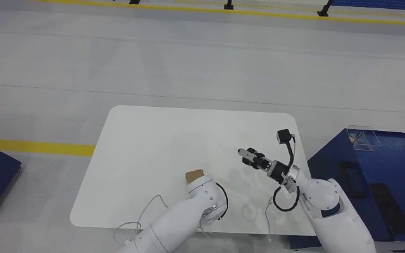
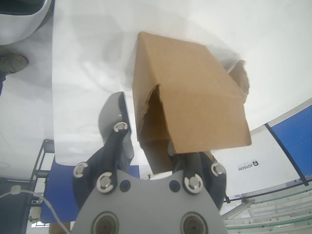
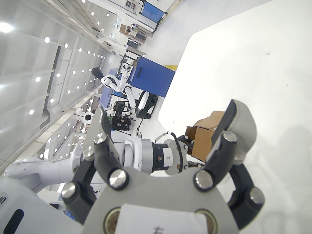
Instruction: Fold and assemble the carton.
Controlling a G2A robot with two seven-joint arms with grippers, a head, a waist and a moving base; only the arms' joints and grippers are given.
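A small brown carton (image 2: 190,93) is partly formed, with one end open and a flap (image 2: 240,76) sticking out at its far end. My left gripper (image 2: 156,127) is partly open at its near end; one finger (image 2: 114,113) shows beside the carton wall and the other is hidden under the cardboard. From above, the carton (image 1: 194,174) pokes out past the left wrist near the table's front edge. My right gripper (image 1: 248,157) hovers open to the right of it with nothing held. In the right wrist view the right gripper (image 3: 168,115) faces the carton (image 3: 202,140).
The white table (image 1: 164,139) has rounded corners and a bare top. A blue cabinet (image 1: 364,174) stands close to its right edge, with a clear plastic box (image 1: 362,136) on it. Another blue unit (image 1: 6,169) sits off the left side.
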